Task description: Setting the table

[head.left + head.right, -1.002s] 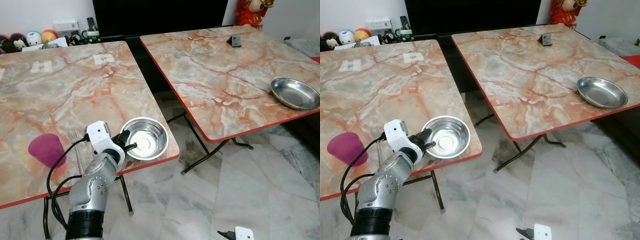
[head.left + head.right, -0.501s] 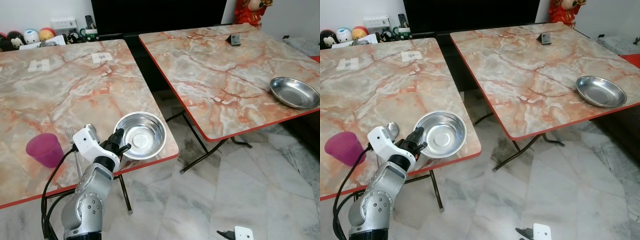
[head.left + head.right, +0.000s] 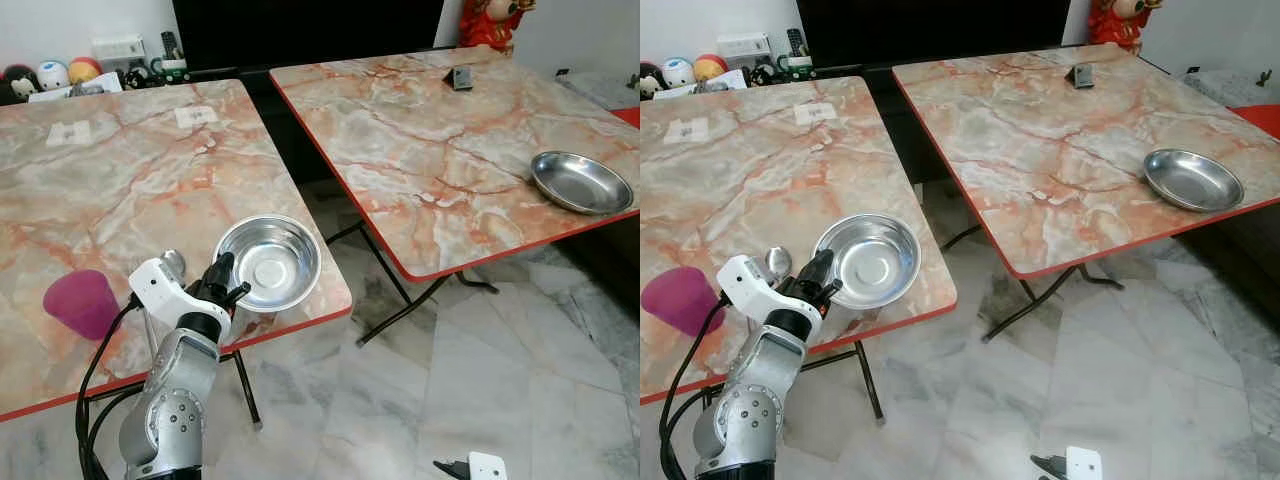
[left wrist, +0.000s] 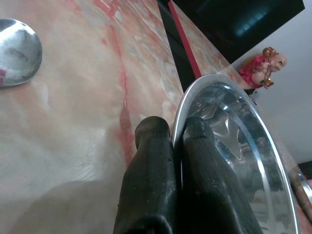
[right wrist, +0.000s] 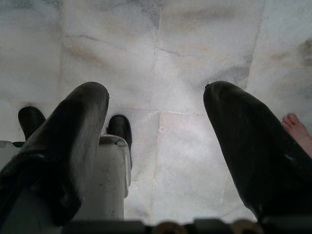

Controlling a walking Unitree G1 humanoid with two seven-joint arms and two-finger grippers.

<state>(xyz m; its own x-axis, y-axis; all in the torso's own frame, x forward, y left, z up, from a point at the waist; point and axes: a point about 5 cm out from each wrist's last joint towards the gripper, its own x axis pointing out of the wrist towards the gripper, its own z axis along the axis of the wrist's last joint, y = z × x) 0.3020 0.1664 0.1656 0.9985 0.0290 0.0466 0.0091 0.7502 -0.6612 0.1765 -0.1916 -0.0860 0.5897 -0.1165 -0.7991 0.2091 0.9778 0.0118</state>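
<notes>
Steel bowl (image 3: 268,263), left end effector (image 3: 222,283) pinching rim

Lifted leftward off the near table (image 3: 120,190): steel bowl (image 3: 268,263), pinched at its rim by the left gripper (image 3: 224,283), now closer to the pink cup (image 3: 82,304) than a second ago. Uncovered beside the wrist: a spoon (image 3: 171,264), where a fork showed before. Shifted a little across the whole scene: camera view.

Steel bowl (image 3: 268,264) upright near table corner (rim pinched), shiny, empty
</notes>
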